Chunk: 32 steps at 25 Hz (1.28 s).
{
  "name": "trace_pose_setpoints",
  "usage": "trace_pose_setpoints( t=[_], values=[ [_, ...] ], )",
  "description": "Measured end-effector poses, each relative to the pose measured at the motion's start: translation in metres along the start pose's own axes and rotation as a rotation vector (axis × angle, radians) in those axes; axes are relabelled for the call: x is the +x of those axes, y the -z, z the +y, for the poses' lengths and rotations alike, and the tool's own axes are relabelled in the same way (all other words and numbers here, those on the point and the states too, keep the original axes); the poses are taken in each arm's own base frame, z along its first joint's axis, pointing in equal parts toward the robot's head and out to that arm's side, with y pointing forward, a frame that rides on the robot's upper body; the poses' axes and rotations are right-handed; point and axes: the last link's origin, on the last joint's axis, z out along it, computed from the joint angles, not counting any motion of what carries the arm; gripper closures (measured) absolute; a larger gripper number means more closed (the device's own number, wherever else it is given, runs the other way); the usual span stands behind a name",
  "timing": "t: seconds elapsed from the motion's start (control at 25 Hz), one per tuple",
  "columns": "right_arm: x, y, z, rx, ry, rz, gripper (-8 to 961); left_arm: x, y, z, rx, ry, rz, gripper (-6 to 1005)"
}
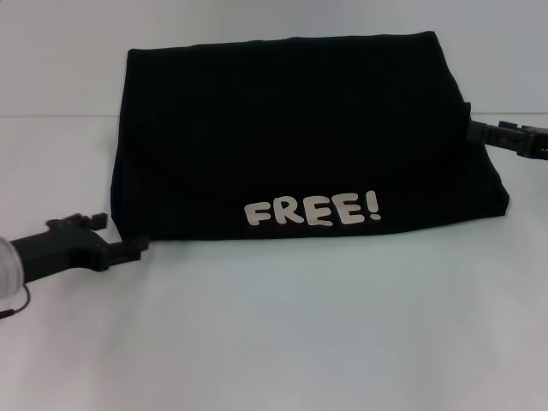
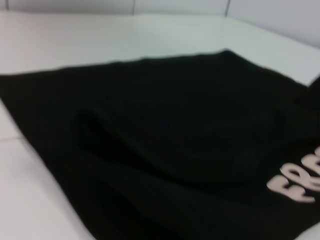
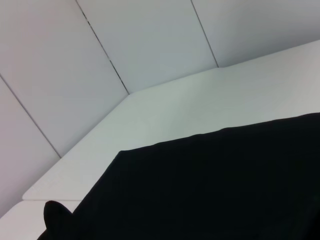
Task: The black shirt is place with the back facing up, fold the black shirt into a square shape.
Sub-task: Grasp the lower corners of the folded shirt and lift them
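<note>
Black shirt (image 1: 300,137) lies folded, white "FREE!" lettering (image 1: 313,211) facing up.

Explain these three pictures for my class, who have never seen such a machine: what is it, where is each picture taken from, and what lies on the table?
This is a robot with two arms, each ending in a gripper. The wide picture comes from a camera on its head; the other two come from cameras on its wrists. On the white table lies a black shirt, already folded into a rough rectangle, with the word "FREE!" showing. The left gripper sits at the shirt's near left corner. The right gripper sits at its right edge. Whether either grips the cloth cannot be seen.
</note>
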Motion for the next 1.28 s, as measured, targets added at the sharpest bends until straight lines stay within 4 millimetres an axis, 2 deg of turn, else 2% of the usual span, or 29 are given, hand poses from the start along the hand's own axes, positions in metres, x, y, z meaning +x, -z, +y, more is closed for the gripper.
trace_pose_setpoints(
  t=[0.36,0.6,0.84,1.16,1.28],
  values=[
    [-0.004,-0.008,0.004,-0.004,0.008,0.0,128,0.003,-0.027,0.008,0.008,-0.05,-0.06,110],
    [-0.004,-0.012,0.005,-0.001,0.015,0.004,128,0.011,-0.031,0.009,-0.004,-0.066,-0.051,110],
    [-0.001,-0.01,0.003,0.008,0.009,0.006,128,0.014,-0.025,0.01,-0.031,-0.094,-0.047,110],
    [0.002,-0.007,0.001,0.014,0.001,0.006,128,0.013,-0.023,0.004,-0.001,-0.105,-0.065,263],
    [0.002,-0.006,0.001,0.014,0.001,0.005,127,0.015,-0.025,0.005,-0.005,-0.11,-0.068,386]
  ],
)
